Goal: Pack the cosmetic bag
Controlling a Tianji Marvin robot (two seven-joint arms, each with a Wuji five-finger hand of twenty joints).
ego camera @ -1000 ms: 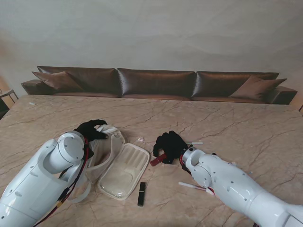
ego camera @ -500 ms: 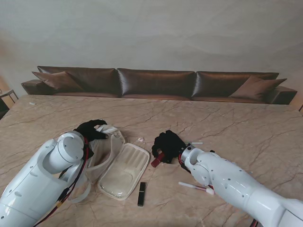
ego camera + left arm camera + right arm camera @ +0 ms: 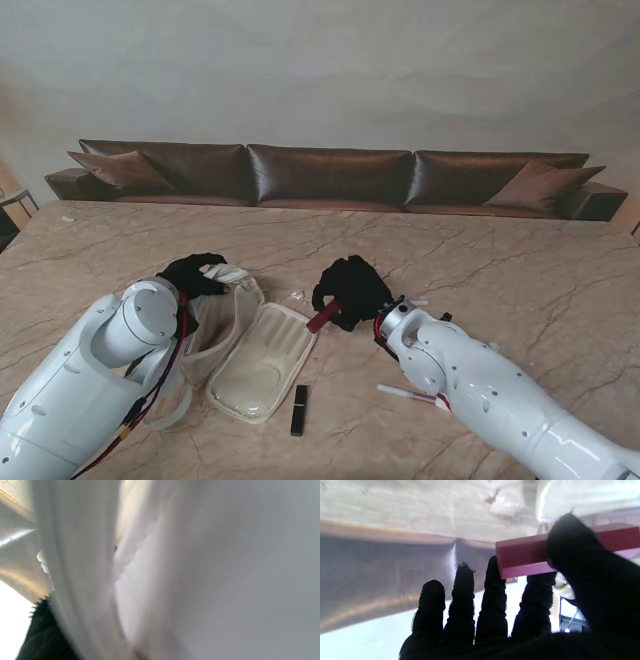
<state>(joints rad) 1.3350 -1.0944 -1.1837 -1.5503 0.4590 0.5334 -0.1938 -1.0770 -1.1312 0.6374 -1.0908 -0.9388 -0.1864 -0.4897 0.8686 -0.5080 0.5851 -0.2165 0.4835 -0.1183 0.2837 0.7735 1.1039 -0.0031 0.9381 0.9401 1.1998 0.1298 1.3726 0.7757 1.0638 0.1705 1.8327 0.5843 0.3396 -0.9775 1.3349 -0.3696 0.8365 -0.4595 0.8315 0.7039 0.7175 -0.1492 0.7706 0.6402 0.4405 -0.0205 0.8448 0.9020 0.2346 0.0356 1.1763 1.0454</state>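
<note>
The cream cosmetics bag (image 3: 262,352) lies open on the table, its lid half flat toward the right. My left hand (image 3: 190,272), in a black glove, is at the bag's far left rim and closed on its pale fabric; that fabric (image 3: 175,580) fills the left wrist view as a blur. My right hand (image 3: 348,286) hangs just right of the bag, shut on a red rectangular stick (image 3: 322,318) whose end reaches over the lid's edge. In the right wrist view the red stick (image 3: 522,557) is pinched between the thumb and fingers (image 3: 495,580).
A black lipstick tube (image 3: 299,409) lies on the table near the bag's near edge. A thin white pen-like stick (image 3: 405,393) lies beside my right forearm, and another white item (image 3: 415,302) sits behind the right wrist. A small white scrap (image 3: 296,295) lies beyond the bag. A brown sofa (image 3: 330,175) runs along the table's far side.
My right hand has lifted the red stick beside the bag's lid. The left hand and bag have stayed still.
</note>
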